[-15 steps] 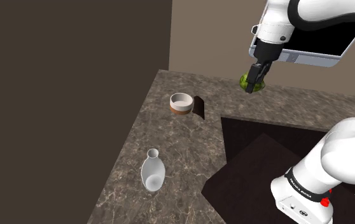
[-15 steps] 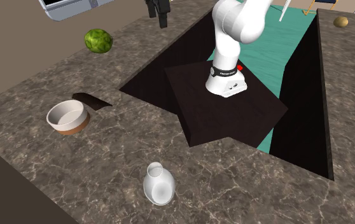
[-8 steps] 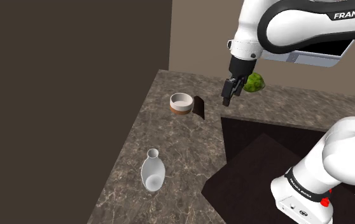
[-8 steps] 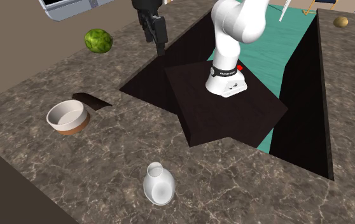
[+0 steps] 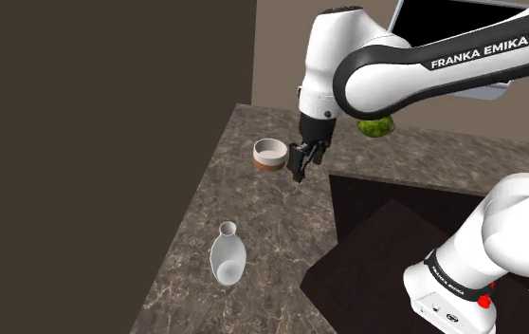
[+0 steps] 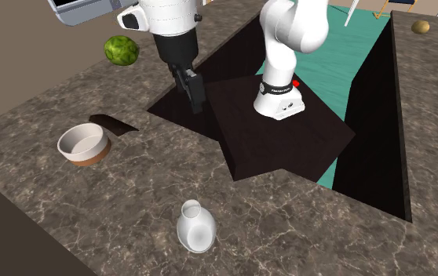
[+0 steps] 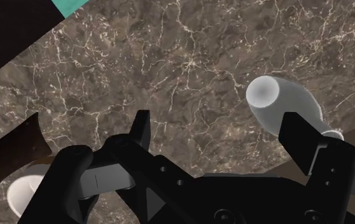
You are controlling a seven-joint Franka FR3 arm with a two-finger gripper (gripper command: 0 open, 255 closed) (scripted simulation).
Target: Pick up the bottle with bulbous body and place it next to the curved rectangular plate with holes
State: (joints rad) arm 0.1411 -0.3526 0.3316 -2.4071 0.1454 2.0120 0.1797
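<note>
The bottle (image 5: pixel 227 254) is pale grey with a bulbous body and narrow neck. It stands upright on the marble counter, also visible as the bottle (image 6: pixel 195 227) near the front edge in the second exterior view. A small dark curved plate (image 6: pixel 114 124) lies beside a white bowl (image 6: pixel 82 144). My gripper (image 5: pixel 300 163) hangs open above the counter, close to the plate and bowl (image 5: pixel 270 153) and well away from the bottle. In the wrist view the gripper (image 7: pixel 221 133) has its fingers wide apart with nothing between them. The bottle (image 7: pixel 284 108) stands far below, near one finger (image 7: pixel 300 137).
A green round fruit (image 6: pixel 121 50) lies at the back of the counter (image 6: pixel 131 196). A dark recess with the arm's stand (image 6: pixel 280 133) cuts into the counter. A brown wall (image 5: pixel 101 142) borders the counter on the shoulder view's left.
The arm swung from beside the green fruit toward the shoulder view's left and lower, ending high above the counter, to the side of the plate and bowl. The fingers stayed open. Bottle, bowl and plate have not moved.
</note>
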